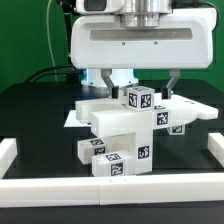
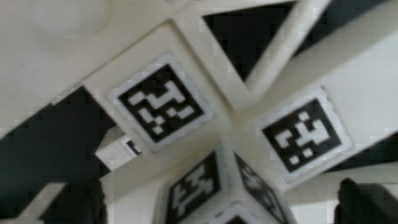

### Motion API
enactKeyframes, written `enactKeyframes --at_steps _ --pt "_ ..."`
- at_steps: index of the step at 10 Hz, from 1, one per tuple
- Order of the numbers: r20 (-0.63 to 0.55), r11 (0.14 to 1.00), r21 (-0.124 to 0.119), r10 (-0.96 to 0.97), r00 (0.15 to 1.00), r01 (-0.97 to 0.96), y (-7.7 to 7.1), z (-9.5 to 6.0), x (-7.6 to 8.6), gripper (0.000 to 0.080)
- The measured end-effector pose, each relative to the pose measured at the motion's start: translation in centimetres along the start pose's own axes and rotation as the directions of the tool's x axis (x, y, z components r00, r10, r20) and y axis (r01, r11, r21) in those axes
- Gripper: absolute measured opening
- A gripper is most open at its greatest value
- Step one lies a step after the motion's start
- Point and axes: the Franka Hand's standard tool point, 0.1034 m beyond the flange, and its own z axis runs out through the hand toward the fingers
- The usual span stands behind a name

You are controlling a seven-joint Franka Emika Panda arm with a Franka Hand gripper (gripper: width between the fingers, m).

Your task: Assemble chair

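The chair parts (image 1: 125, 135) stand stacked mid-table: white blocks and slabs bearing black-and-white tags, with a flat slab (image 1: 190, 112) reaching toward the exterior view's right. A tagged cube end (image 1: 138, 98) tops the stack. My gripper (image 1: 140, 82) hangs directly over it, fingers down on either side of the cube. In the wrist view the tagged parts (image 2: 169, 100) fill the frame. The cube-ended piece (image 2: 228, 190) sits between my dark fingertips (image 2: 71, 203), with gaps on both sides. The gripper (image 2: 217, 205) is open and holds nothing.
Plain white border rails run along the front (image 1: 110, 190) and both sides (image 1: 8, 150) of the black table. A thin flat white sheet (image 1: 70, 118) lies behind the stack on the exterior view's left. The green wall stands behind.
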Motion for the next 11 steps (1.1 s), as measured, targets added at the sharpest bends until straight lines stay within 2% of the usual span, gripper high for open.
enactKeyframes --at_steps 3,4,5,6,7,8,9,10,11 --pt "0.003 0.971 -0.014 -0.239 0.971 0.239 0.12 0.02 0.02 0.0649" --pt "0.002 0.925 -0.028 -0.380 0.925 0.380 -0.25 0.06 0.09 0.0649" --pt "0.004 0.882 -0.029 -0.470 0.883 0.470 -0.18 0.25 0.09 0.0649" --pt "0.008 0.824 -0.029 -0.566 0.824 0.566 0.53 0.24 0.23 0.0649" --pt "0.006 0.861 -0.029 -0.507 0.862 0.507 0.58 0.25 0.24 0.0649" --pt "0.006 0.860 -0.030 -0.509 0.861 0.509 0.62 0.25 0.24 0.0524" --pt "0.003 0.900 -0.030 -0.435 0.900 0.435 0.60 0.25 0.24 0.0389" --pt "0.000 0.933 -0.030 -0.358 0.934 0.358 0.59 0.25 0.24 0.0389" --pt "-0.002 0.960 -0.029 -0.280 0.960 0.280 0.59 0.26 0.23 0.0281"
